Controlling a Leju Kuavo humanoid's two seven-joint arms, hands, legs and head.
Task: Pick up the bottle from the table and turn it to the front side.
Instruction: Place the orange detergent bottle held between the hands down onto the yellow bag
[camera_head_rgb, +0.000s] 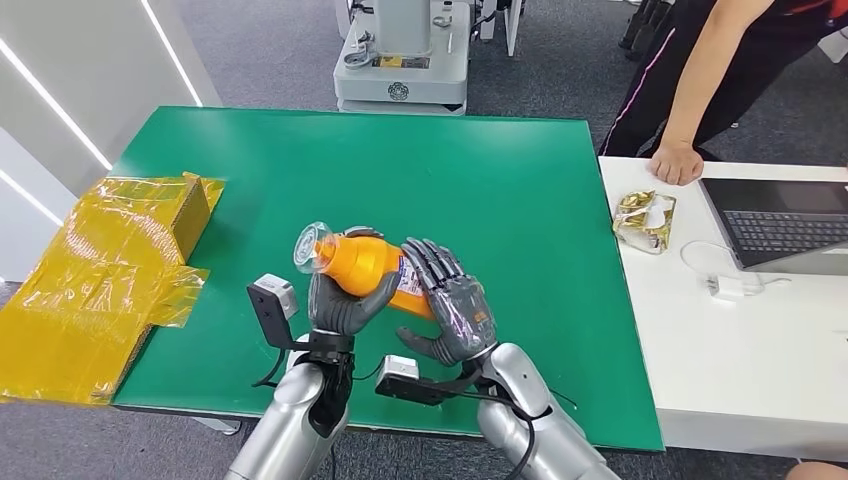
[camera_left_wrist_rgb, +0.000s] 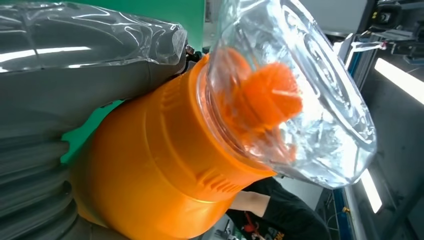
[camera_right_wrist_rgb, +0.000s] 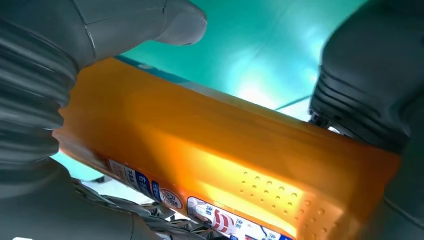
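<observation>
Holding the orange plastic bottle with the clear cap (camera_head_rgb: 370, 262) above the green tabletop (camera_head_rgb: 520, 190), the left hand (camera_head_rgb: 345, 305) wraps its neck end while the right hand (camera_head_rgb: 455, 310) presses spread fingers against its labelled body. Turning is underway; next, probably rotating until the front label faces forward.

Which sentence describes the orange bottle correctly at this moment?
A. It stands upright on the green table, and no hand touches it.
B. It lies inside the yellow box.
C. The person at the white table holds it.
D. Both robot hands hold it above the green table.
D: the orange bottle is lifted over the green table, with the left hand under its neck end and the right hand on its labelled body.
</observation>
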